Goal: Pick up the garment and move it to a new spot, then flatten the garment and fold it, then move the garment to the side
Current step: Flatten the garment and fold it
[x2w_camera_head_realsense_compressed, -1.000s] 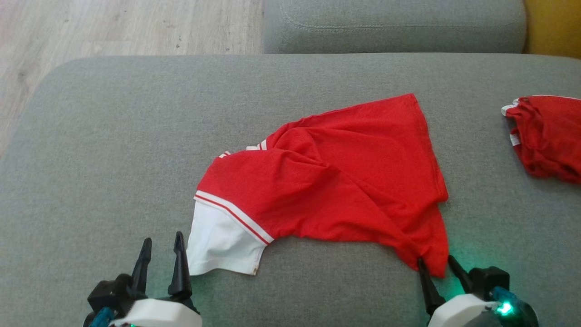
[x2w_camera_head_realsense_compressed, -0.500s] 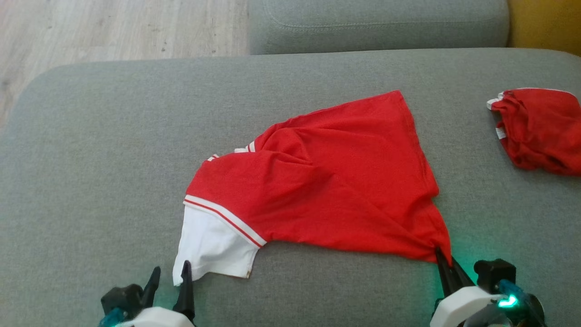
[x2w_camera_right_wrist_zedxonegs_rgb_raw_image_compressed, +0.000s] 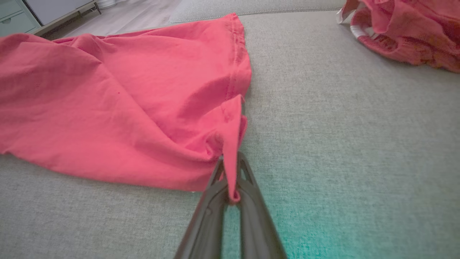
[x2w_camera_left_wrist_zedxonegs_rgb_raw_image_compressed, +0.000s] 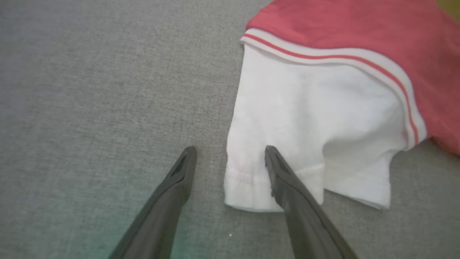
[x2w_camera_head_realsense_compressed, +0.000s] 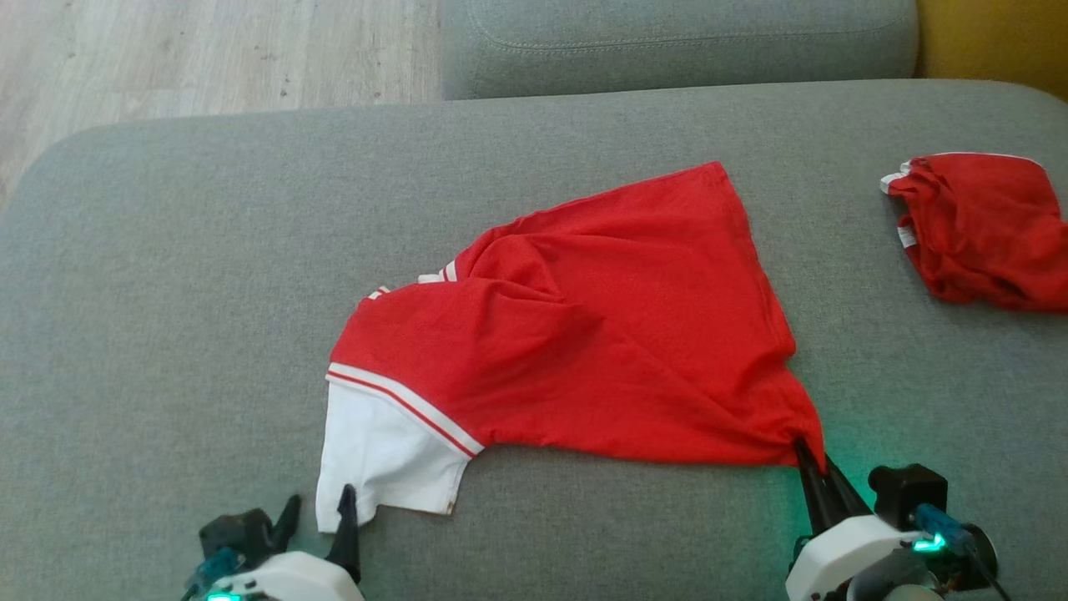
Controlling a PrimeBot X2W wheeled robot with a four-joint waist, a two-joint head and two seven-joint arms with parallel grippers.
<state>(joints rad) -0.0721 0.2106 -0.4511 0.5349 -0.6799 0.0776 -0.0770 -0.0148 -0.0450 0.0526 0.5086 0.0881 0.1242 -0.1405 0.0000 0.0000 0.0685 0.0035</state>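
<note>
A red garment (x2w_camera_head_realsense_compressed: 601,334) with a white sleeve (x2w_camera_head_realsense_compressed: 384,455) and striped trim lies rumpled on the grey sofa seat (x2w_camera_head_realsense_compressed: 183,275). My right gripper (x2w_camera_head_realsense_compressed: 808,455) is shut on the garment's near right corner; in the right wrist view the red cloth (x2w_camera_right_wrist_zedxonegs_rgb_raw_image_compressed: 143,97) is pinched between the fingers of that gripper (x2w_camera_right_wrist_zedxonegs_rgb_raw_image_compressed: 230,163). At the sleeve's near edge my left gripper (x2w_camera_head_realsense_compressed: 320,509) stands open. In the left wrist view the white sleeve (x2w_camera_left_wrist_zedxonegs_rgb_raw_image_compressed: 316,122) has its hem corner between the two tips of the left gripper (x2w_camera_left_wrist_zedxonegs_rgb_raw_image_compressed: 230,153), and one finger (x2w_camera_left_wrist_zedxonegs_rgb_raw_image_compressed: 287,183) lies over the hem.
A second red garment (x2w_camera_head_realsense_compressed: 984,225) lies bunched at the seat's right edge, also in the right wrist view as a red heap (x2w_camera_right_wrist_zedxonegs_rgb_raw_image_compressed: 406,32). A grey back cushion (x2w_camera_head_realsense_compressed: 676,42) runs along the far side. Wooden floor (x2w_camera_head_realsense_compressed: 167,58) shows at the far left.
My right gripper has shut on the garment's corner. My left gripper has come to the white sleeve's hem. The head camera has shifted, so the whole scene sits further left.
</note>
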